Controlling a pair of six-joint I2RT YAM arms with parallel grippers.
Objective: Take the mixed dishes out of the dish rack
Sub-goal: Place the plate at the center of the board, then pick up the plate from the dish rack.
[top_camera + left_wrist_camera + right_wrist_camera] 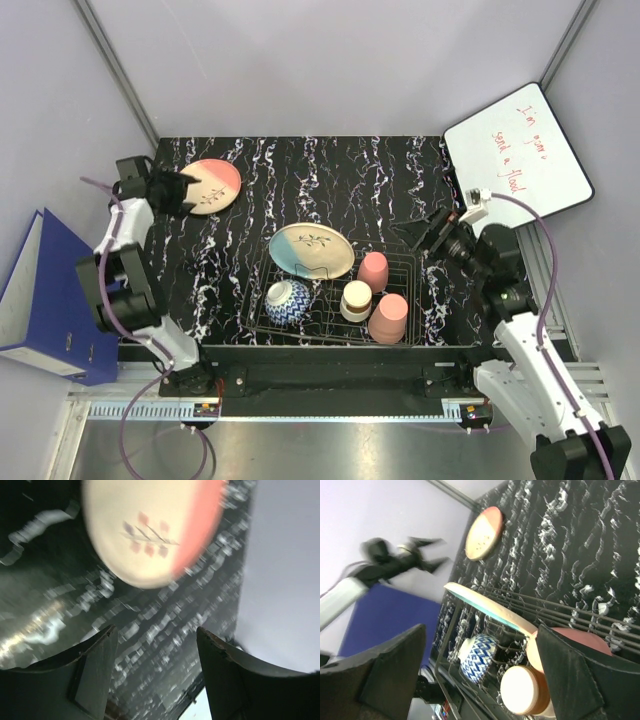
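From the top view I see the layout: the rack (pixel 400 265) sits toward 5 o'clock on the table (pixel 330 170), its long axis running 9 to 3. The pink plate (pixel 212 186) lies flat on the marble at 10 o'clock, well apart from the rack. Its pink half faces 2 o'clock, and its sprig runs roughly 8 to 2.

My left gripper (pixel 186 192) is at that plate's 9 o'clock rim. Overhead I cannot tell whether it touches. The left wrist view settles it: both fingers (pixel 92 675) stand apart with only marble between them, and the plate lies beyond the tips, let go.

The blue plate (pixel 311 250) covers the rack's 10 o'clock corner, blue half toward 9. From above it looks flat. The right wrist view shows it nearly edge-on, tilted up over the wires.

The bowl (pixel 288 302) is at the rack's 8 o'clock, the cream cup (pixel 356 300) is at centre, and pink cups are at 1 (pixel 373 271) and 5 (pixel 388 318) o'clock.

My right gripper (pixel 432 236) hangs off the rack's 2 o'clock corner, spread wide and holding nothing.
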